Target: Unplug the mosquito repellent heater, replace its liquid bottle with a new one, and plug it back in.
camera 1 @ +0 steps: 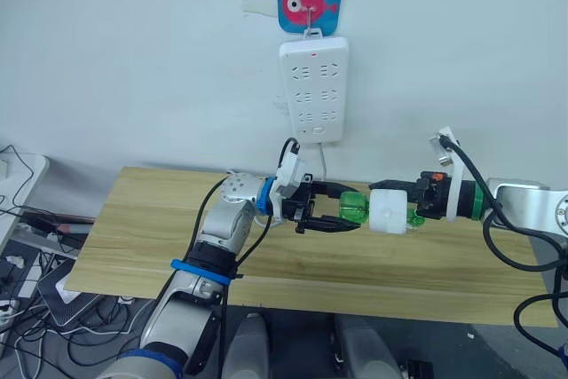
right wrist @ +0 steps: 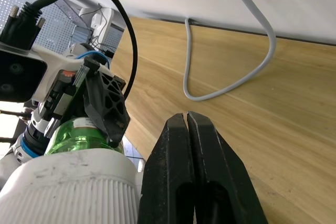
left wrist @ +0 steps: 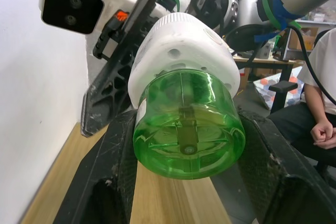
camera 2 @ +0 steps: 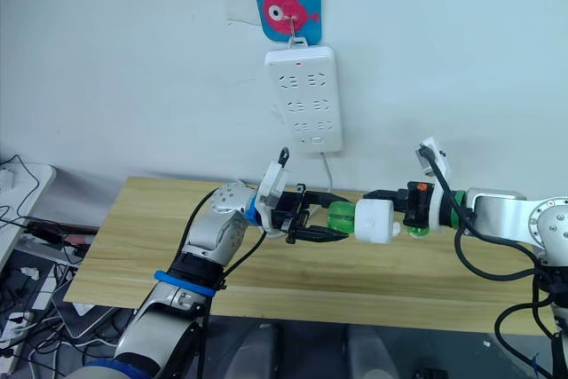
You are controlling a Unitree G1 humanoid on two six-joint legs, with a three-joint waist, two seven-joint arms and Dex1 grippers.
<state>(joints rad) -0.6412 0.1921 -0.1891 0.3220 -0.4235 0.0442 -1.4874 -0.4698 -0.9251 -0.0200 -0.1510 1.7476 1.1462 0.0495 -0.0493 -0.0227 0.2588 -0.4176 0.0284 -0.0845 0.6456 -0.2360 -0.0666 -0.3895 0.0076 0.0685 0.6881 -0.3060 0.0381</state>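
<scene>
The left gripper (camera 1: 330, 216) pinches the green liquid bottle (camera 1: 354, 209) seated in the white mosquito repellent heater (camera 1: 388, 211). The right gripper (right wrist: 188, 129), fingers pressed together, touches the heater above the wooden table (camera 1: 142, 228). No writing is legible on either.

1. the two head views look forward and down from above the arms onto a wooden table (camera 1: 160, 219) set against a white wall, from a middling distance.
2. both head views share the power strip (camera 1: 314, 88) hanging on the wall under a fish sign (camera 2: 287, 6).
3. the left wrist view sits very close to the green bottle (left wrist: 188, 124), facing along it.
4. the right wrist view looks across the tabletop at a grey cable (right wrist: 231, 56), and shares that bottle.
</scene>
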